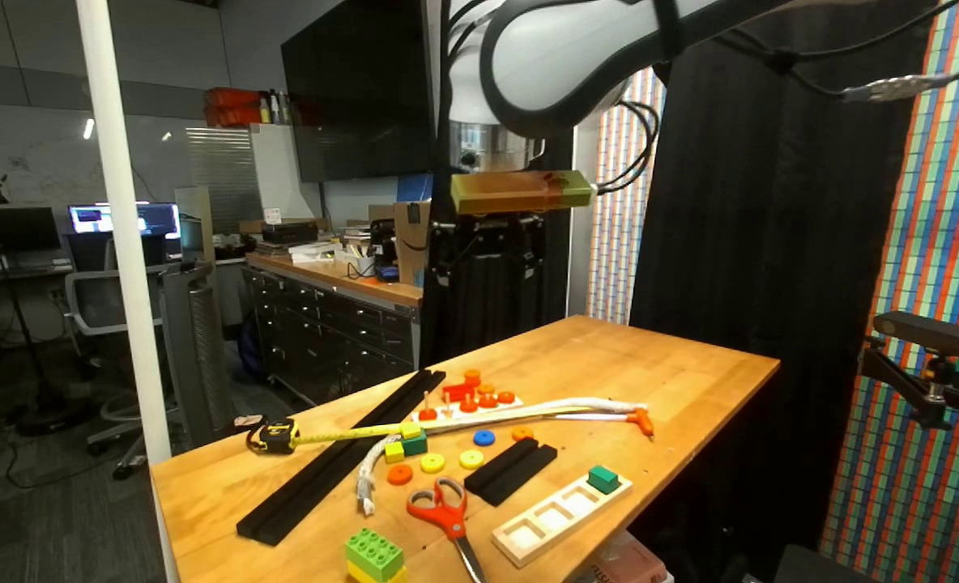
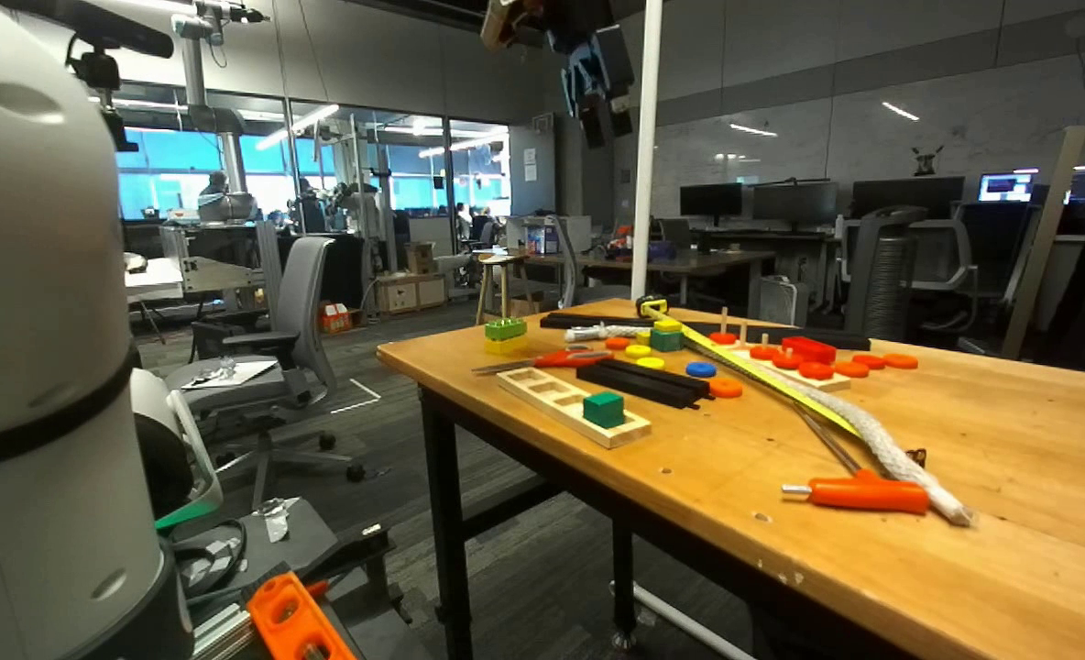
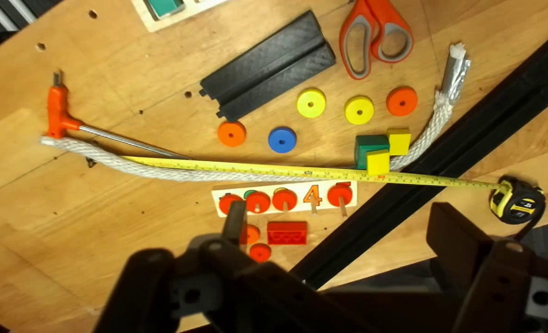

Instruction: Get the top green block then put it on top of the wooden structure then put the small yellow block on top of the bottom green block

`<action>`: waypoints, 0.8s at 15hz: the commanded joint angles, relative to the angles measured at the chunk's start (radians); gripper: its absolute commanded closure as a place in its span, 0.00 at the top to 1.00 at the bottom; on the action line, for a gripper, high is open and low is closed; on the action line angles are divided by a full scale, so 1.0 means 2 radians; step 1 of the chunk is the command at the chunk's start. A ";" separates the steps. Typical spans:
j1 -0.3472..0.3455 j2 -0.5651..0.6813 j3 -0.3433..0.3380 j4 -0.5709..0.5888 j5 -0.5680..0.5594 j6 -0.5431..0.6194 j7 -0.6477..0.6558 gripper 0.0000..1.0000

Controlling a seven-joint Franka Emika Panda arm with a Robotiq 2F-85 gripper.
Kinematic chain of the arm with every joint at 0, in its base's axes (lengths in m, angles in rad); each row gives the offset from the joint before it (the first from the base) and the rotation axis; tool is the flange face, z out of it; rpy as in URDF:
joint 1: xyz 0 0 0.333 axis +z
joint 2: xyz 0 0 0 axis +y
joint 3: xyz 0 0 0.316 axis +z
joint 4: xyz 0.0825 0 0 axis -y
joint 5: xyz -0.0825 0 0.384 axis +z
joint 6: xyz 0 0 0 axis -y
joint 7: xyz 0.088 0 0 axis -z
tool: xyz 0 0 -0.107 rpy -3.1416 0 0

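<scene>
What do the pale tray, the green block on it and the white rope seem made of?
Tray: probably bare wood, matte, by its pale tan colour. Green block: painted wood or plastic; its smooth, even colour leaves that open. Rope: dull woven fibre; the wrist view shows its braid.

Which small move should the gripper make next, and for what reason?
Probably the gripper should just draw back: it is open and high above the table, one green block sits on the wooden tray, and a yellow block rests on the other green block, so both placements appear done.
</scene>
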 commanded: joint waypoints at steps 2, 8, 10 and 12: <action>-0.039 -0.158 0.026 -0.117 0.014 -0.021 -0.003 1.00; -0.037 -0.299 -0.005 -0.206 0.071 -0.105 -0.126 1.00; -0.035 -0.329 -0.012 -0.215 0.099 -0.135 -0.191 1.00; -0.037 -0.348 -0.018 -0.216 0.122 -0.166 -0.251 1.00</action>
